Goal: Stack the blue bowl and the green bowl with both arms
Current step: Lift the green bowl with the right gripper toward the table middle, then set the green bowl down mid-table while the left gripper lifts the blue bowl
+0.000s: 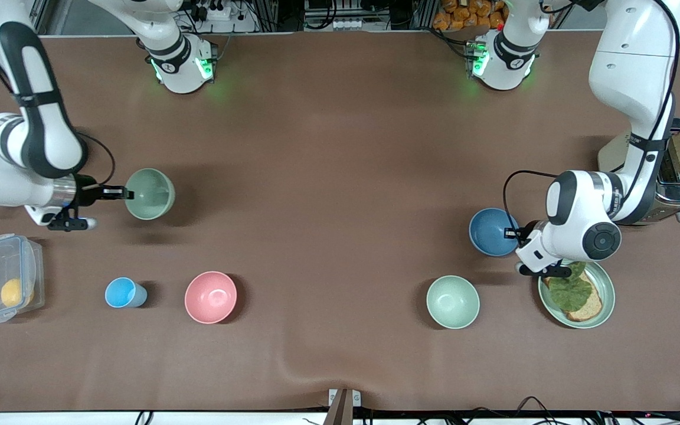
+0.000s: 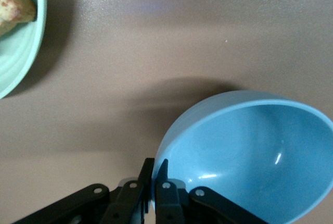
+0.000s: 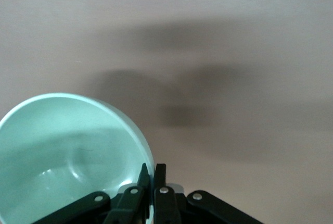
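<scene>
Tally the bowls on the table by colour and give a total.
Green: 2, the green bowl in the right gripper and a paler mint bowl
Blue: 1, the blue bowl in the left gripper
Pink: 1, the pink bowl
Total: 4

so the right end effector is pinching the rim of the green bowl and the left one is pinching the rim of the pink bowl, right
Not quite. The left end effector is pinching the rim of the blue bowl, not the pink bowl, which sits untouched on the table; the left wrist view shows it. The right end effector does pinch the green bowl rim.
</scene>
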